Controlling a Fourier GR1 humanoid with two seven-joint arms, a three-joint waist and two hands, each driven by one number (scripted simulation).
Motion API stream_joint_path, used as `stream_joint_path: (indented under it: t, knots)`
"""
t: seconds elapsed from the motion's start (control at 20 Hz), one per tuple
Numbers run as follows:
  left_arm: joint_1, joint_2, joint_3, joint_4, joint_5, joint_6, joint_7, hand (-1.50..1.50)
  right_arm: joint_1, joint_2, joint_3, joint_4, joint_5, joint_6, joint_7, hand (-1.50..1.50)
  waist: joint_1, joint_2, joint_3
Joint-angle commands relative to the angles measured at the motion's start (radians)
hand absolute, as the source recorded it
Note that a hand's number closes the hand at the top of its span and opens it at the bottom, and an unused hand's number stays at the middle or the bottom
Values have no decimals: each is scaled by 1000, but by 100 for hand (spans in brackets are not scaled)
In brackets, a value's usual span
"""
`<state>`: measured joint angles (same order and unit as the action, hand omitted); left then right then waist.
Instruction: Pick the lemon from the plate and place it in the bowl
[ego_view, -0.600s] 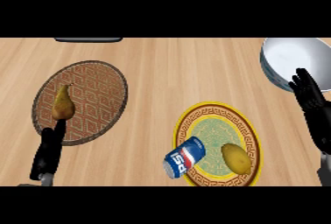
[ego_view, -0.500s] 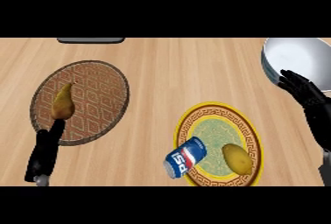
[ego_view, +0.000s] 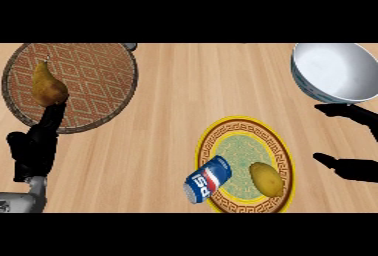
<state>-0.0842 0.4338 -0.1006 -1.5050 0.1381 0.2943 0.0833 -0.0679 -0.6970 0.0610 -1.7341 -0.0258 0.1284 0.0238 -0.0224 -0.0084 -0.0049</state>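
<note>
The yellow lemon (ego_view: 267, 178) lies on the right part of a yellow patterned plate (ego_view: 244, 125) at the lower middle of the head view. A white bowl (ego_view: 336, 70) stands at the upper right. My right hand (ego_view: 354, 169) comes in from the right edge, just right of the plate and below the bowl. It is open, fingers above and thumb below, spread apart, a short gap from the lemon. My left hand (ego_view: 33, 145) rests open at the left edge, fingers up.
A blue soda can (ego_view: 208, 179) lies on its side across the plate's left rim, close to the lemon. A brownish pear (ego_view: 48, 86) sits on a round woven mat (ego_view: 88, 75) at the upper left. Bare wooden counter (ego_view: 162, 115) separates mat and plate.
My right hand has come down from in front of the bowl to beside the plate's right edge, its thumb and fingers spreading. The left hand has moved up and to the left.
</note>
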Motion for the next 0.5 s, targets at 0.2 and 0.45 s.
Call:
stream_joint_path:
  t: [0.2,0.45]
  knots:
    - [-49,30,91,-4,62,-73,13,0,448,-41,-36,-368,124,-17,-95,-150,-9,2,4]
    - [-66,-25,75,-14,8,-79,7,0,382,-62,-227,-302,21,131,-29,-150,14,8,5]
